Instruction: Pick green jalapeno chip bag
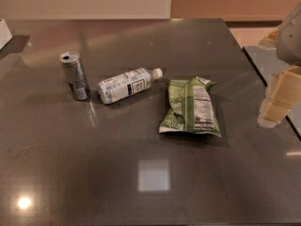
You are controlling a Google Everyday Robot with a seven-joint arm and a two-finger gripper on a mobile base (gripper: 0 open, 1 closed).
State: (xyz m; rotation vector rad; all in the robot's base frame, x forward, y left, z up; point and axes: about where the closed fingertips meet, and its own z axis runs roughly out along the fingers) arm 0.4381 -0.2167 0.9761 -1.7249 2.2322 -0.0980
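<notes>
The green jalapeno chip bag (190, 107) lies flat on the dark grey table (141, 182), right of centre, crumpled, with its white nutrition panel facing up. The gripper (277, 102) hangs at the right edge of the view, above the table's right side, to the right of the bag and apart from it. Only cream-coloured parts of it show.
A white-labelled plastic bottle (126, 85) lies on its side left of the bag. A silver drink can (75, 75) stands upright further left. A white object (3, 32) sits at the far left edge. The table's right edge runs close to the gripper.
</notes>
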